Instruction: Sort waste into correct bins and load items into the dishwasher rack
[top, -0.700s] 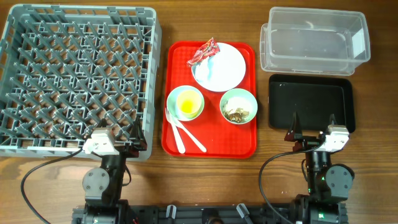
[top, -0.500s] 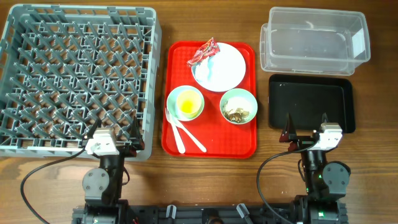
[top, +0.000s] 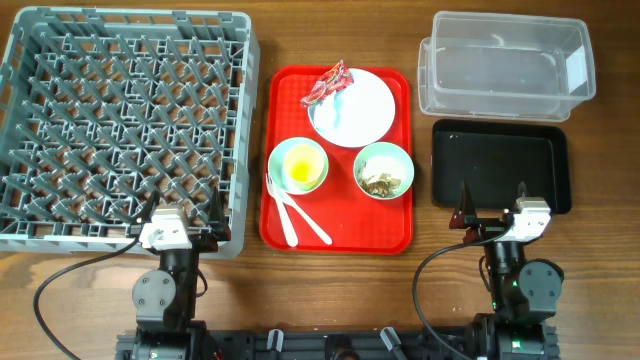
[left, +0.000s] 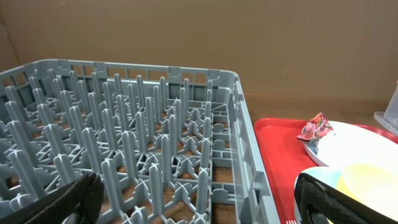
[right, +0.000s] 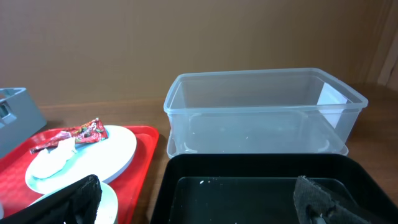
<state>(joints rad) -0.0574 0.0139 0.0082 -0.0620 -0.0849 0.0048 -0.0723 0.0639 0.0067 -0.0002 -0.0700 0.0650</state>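
The grey dishwasher rack (top: 125, 125) fills the left of the table and holds nothing; it also fills the left wrist view (left: 155, 143). A white plate (top: 360, 108) carries a red foil wrapper (top: 328, 84) and a white tissue (right: 53, 158). A pale green bowl (top: 283, 155) holds a yellow cup (top: 300, 168). A second bowl (top: 383, 170) holds brown scraps. A white fork and another white utensil lie beside them. The clear tub (top: 505, 65) and black tray (top: 500, 165) stand at the right. My left gripper (top: 185, 215) is open at the rack's near right corner. My right gripper (top: 493, 205) is open over the black tray's near edge.
The dishes and waste all sit on a flat red serving tray (top: 338, 235) between the rack and the bins. Bare wooden table (top: 340, 290) lies along the front edge, with both arm bases and their cables there.
My right gripper has shifted slightly left. The left gripper barely moved. No object has moved.
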